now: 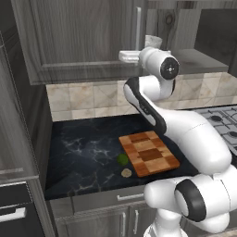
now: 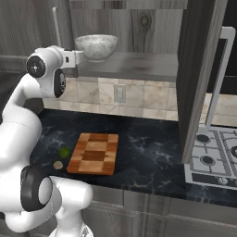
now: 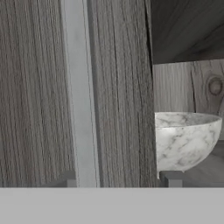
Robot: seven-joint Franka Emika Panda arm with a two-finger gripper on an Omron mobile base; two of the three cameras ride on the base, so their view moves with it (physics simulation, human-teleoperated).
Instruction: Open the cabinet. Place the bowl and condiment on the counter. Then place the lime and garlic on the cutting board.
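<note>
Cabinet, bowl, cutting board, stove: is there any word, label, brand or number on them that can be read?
None: no text can be read in any view.
The cabinet, bowl, cutting board and stove bear no writing.

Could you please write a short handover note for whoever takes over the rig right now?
Gripper: open, up at the cabinet, fingertips either side of the left door's silver handle, not closed on it.
Cabinet: right door swung open, left door shut.
Bowl: on the cabinet shelf. I cannot see the condiment.
Lime and garlic: on the counter, beside the cutting board, not on it.
Done: right door opened.
Left: open left door, move bowl and condiment to counter, then lime and garlic onto the board.
</note>
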